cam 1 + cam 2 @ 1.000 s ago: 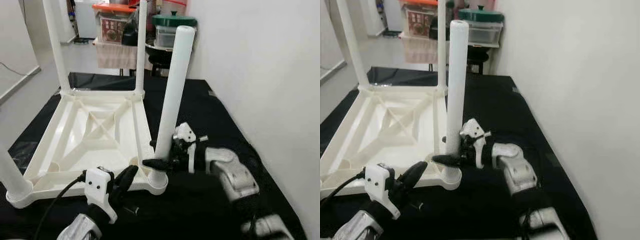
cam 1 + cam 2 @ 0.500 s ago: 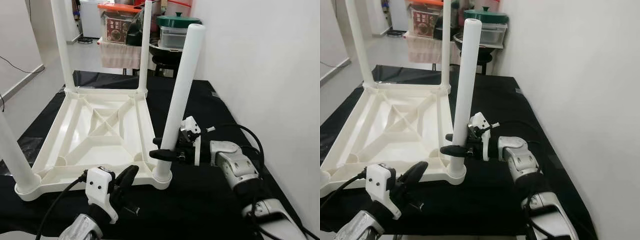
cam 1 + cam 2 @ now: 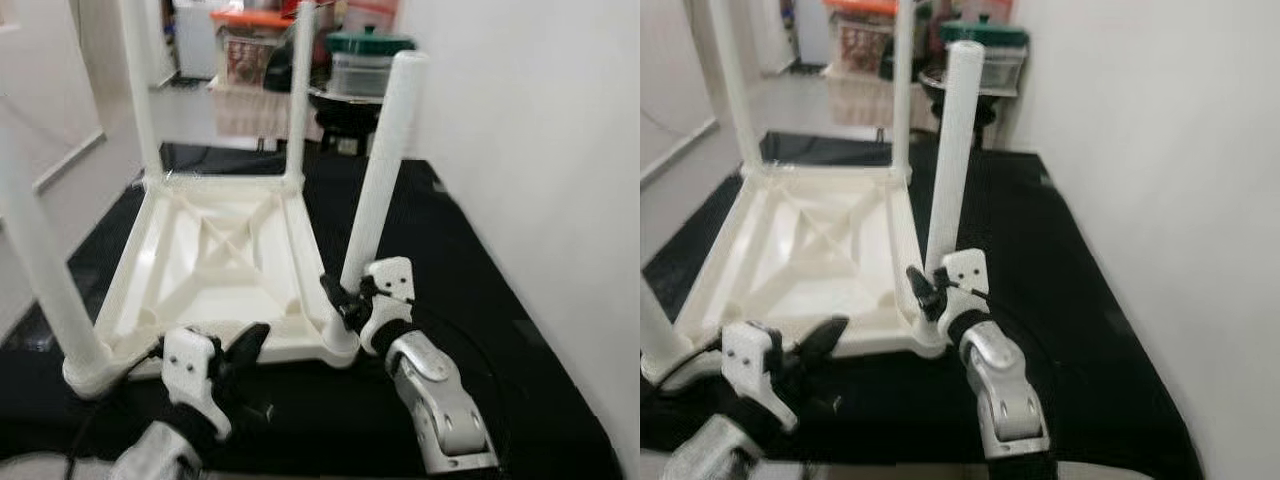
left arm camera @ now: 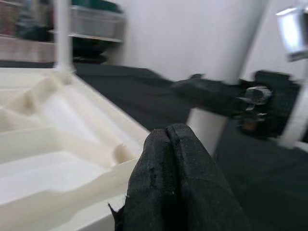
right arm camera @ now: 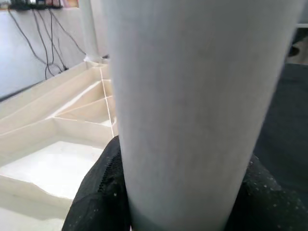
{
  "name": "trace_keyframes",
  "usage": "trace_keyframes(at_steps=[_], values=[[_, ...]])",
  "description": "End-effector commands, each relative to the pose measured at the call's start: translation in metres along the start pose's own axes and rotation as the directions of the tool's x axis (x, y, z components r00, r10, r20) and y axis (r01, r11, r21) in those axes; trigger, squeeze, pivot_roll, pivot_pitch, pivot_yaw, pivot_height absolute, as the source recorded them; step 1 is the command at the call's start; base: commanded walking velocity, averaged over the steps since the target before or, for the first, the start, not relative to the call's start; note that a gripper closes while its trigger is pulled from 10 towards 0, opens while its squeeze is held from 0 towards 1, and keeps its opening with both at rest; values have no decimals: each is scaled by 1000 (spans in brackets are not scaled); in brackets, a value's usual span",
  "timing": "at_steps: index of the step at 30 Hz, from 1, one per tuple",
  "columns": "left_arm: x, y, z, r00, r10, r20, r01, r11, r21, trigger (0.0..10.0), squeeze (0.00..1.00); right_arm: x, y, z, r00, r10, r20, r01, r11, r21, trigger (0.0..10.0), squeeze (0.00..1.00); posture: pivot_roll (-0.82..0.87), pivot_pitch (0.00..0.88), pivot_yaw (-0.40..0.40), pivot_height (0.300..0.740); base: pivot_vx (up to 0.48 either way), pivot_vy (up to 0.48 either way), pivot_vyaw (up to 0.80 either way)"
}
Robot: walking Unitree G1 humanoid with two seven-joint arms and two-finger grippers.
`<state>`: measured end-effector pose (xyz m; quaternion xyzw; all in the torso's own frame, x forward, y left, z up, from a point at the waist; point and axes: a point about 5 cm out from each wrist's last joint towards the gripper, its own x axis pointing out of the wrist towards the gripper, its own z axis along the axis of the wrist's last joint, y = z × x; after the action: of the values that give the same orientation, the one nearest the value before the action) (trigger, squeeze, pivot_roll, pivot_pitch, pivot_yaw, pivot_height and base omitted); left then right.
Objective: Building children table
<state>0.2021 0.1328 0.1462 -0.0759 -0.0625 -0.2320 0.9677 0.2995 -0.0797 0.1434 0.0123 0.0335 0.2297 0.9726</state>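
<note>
The white plastic children's table (image 3: pixel 215 250) lies upside down on a black cloth, its legs pointing up. My right gripper (image 3: pixel 345 300) is shut on the near right leg (image 3: pixel 385 170) low down, just above its corner socket. In the right wrist view that leg (image 5: pixel 192 96) sits between the black fingers (image 5: pixel 103 192). The leg leans slightly to the right. My left gripper (image 3: pixel 245 350) hovers shut at the table's near edge, left of that corner, holding nothing. In the left wrist view its fingers (image 4: pixel 175 183) are pressed together.
Three other legs stand up: far left (image 3: pixel 140 90), far right (image 3: pixel 300 100) and near left (image 3: pixel 45 270). A white wall (image 3: pixel 530 150) runs close along the right. Storage boxes and a green-lidded pot (image 3: pixel 370 45) stand behind. The black cloth (image 3: pixel 440 230) covers the work table.
The whole view has shifted and blurred. My right arm has swung so its forearm now comes up from below, still gripping the leg. The left gripper has stayed in place.
</note>
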Motion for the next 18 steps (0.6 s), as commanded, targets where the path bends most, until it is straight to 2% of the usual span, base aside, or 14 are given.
trace_keyframes(at_steps=[1,2,3,5,6,10,11,12,13,14,15,16,17,18], values=[[0,0,-1,1000,-5,-12,5,1000,-6,10000,0,-3,12,-23,991,64,-120,-67,998,-23,0,0,18,0,-100,740,0,0,0],[0,0,-1,1000,0,-11,0,1000,-3,10000,0,-4,11,-24,990,49,-129,-53,998,-24,1020,0,18,0,-100,740,0,0,0],[0,-1,-1,1000,2,-11,-2,1000,1,10000,0,-5,12,-23,991,32,-131,-30,999,15,9804,0,18,0,-100,740,0,0,0],[1,-1,-1,1000,2,-10,-2,1000,3,10000,0,-6,13,-23,989,19,-144,-13,999,43,10000,0,21,0,-103,740,0,0,0],[1,-1,-1,1000,1,-10,-1,1000,2,10000,0,-6,17,-22,987,41,-156,-26,995,93,10000,1000,20,0,-102,740,0,0,0],[1,0,-1,1000,-1,-10,1,1000,-1,10000,0,-5,25,-15,983,102,-153,-77,984,163,10000,1000,20,0,-102,740,0,0,0],[2,0,-2,1000,-4,-10,3,1000,-4,10000,0,0,27,-6,974,199,-110,-178,968,176,10000,1000,25,0,-102,740,0,0,0],[2,0,-2,1000,-4,-10,3,1000,-4,10000,0,0,27,-6,974,199,-110,-178,968,176,10000,1000,25,0,-102,740,0,0,0],[3,-1,-2,1000,-5,-10,5,1000,-5,10000,0,4,25,3,953,294,-68,-281,948,149,10000,1000,25,0,-104,740,0,0,0],[3,-1,-2,1000,-5,-10,5,1000,-5,10000,0,4,25,3,953,294,-68,-281,948,149,10000,1000,25,0,-104,740,0,0,0],[3,-1,-3,1000,-6,-10,6,1000,-6,10000,0,8,19,17,895,444,-26,-440,893,95,10000,757,25,0,-107,740,0,0,0],[3,-1,-3,1000,-6,-10,6,1000,-6,10000,0,8,19,17,895,444,-26,-440,893,95,10000,757,25,0,-107,740,0,0,0],[4,-2,-3,1000,-6,-9,6,1000,-6,10000,0,9,16,22,866,500,-16,-497,864,76,10000,757,25,0,-107,740,0,0,0],[4,-2,-3,1000,-6,-9,6,1000,-7,10000,0,10,8,29,807,590,-19,-589,807,30,10000,0,31,0,-109,740,0,0,0]])
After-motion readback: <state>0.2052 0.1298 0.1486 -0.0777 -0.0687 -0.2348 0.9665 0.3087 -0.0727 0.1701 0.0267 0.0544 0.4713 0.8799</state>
